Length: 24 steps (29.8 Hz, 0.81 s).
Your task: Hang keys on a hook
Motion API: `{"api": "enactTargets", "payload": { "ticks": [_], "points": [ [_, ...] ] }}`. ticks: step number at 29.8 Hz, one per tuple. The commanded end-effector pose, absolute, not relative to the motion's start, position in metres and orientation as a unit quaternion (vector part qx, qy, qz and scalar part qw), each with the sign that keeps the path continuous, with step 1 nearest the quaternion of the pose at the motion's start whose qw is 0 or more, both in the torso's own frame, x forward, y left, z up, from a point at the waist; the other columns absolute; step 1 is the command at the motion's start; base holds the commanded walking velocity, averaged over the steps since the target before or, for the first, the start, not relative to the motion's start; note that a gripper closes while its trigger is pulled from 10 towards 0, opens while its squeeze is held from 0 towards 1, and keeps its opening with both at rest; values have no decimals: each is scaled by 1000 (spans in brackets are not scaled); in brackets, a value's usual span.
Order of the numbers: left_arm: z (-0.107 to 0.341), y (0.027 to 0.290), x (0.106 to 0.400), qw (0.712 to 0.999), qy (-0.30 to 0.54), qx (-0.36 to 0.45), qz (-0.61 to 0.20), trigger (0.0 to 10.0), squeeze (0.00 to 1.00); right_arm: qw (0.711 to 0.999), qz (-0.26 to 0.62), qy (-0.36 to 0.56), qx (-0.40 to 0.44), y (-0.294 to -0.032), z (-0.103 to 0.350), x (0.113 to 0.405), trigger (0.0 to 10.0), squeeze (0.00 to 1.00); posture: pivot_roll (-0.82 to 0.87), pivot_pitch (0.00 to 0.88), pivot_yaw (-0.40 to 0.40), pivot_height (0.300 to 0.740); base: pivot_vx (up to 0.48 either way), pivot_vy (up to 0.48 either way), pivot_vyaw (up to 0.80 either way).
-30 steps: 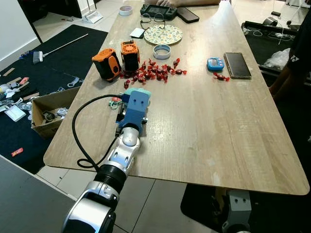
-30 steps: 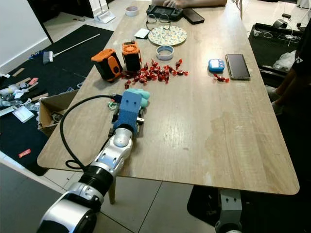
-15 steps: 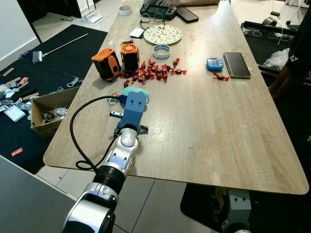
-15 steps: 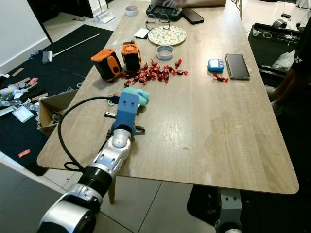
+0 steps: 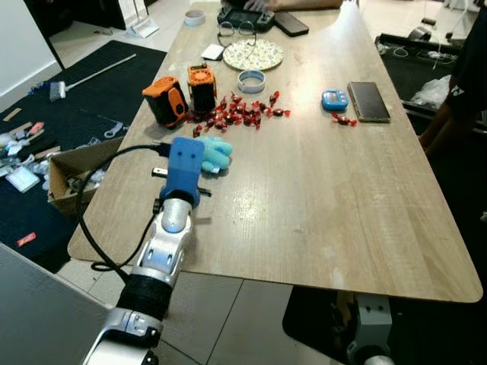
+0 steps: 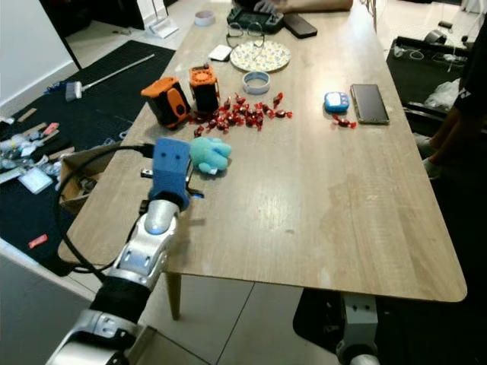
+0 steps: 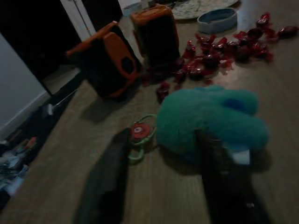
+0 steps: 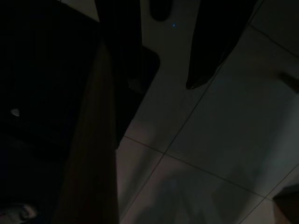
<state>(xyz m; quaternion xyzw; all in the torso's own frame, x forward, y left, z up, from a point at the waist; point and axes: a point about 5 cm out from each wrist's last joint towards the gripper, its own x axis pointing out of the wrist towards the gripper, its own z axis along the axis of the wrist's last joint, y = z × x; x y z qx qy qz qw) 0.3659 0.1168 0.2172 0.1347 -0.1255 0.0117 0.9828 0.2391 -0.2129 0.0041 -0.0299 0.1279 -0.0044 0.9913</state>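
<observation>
Left gripper [image 7: 161,182] hovering spread-fingered, short of teal plush keychain [image 7: 208,121] and red key ring [image 7: 139,132], lining up grasp; right arm hanging idle.

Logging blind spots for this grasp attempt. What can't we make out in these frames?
- Keys: beside the teal plush, just a red tag on a green ring; left wrist view too dim to show key blades.
- Left hand: in the eye views its blue wrist housing hides the fingers.
- Hook: nowhere to be found on the table.
- Right wrist view: very dark, with floor tiles.
</observation>
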Motion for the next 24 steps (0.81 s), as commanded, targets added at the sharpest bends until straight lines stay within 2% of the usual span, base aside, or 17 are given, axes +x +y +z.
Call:
{"api": "enactTargets", "payload": {
  "ticks": [1, 2, 4, 10, 11, 12, 19, 24],
  "points": [
    [212, 121, 363, 980, -124, 158, 14, 10000, 1000, 989, -11, 148, -27, -216, -4, 231, 10000, 0, 11, 270, 58, 740, 0, 0, 0],
    [212, 120, 361, 970, -137, 201, 18, 10000, 1000, 989, -8, 147, -27, -215, -4, 232, 10000, 0, 15, 266, 52, 740, 0, 0, 0],
    [215, 114, 362, 966, -141, 217, 11, 10000, 1000, 989, -6, 147, -28, -214, -3, 234, 10000, 0, 16, 265, 51, 740, 0, 0, 0],
    [223, 87, 367, 974, -121, 188, -28, 10000, 1000, 989, -4, 146, -28, -214, -3, 235, 10000, 0, 14, 269, 54, 740, 0, 0, 0],
    [221, 78, 369, 979, -107, 171, -40, 10000, 475, 989, -5, 146, -28, -214, -4, 234, 10000, 0, 14, 269, 54, 740, 0, 0, 0],
    [216, 70, 370, 983, -86, 157, -48, 10000, 0, 989, -7, 147, -28, -215, -4, 233, 10000, 0, 11, 278, 59, 740, 0, 0, 0],
    [192, 57, 373, 989, -22, 131, -65, 10000, 0, 990, -17, 140, -28, -220, -2, 228, 10000, 0, -26, 310, 72, 740, 0, 0, 0],
    [182, 58, 374, 988, -11, 142, -53, 10000, 0, 992, -29, 119, -24, -225, 8, 228, 10000, 0, -54, 333, 73, 740, 0, 0, 0]
  ]
}}
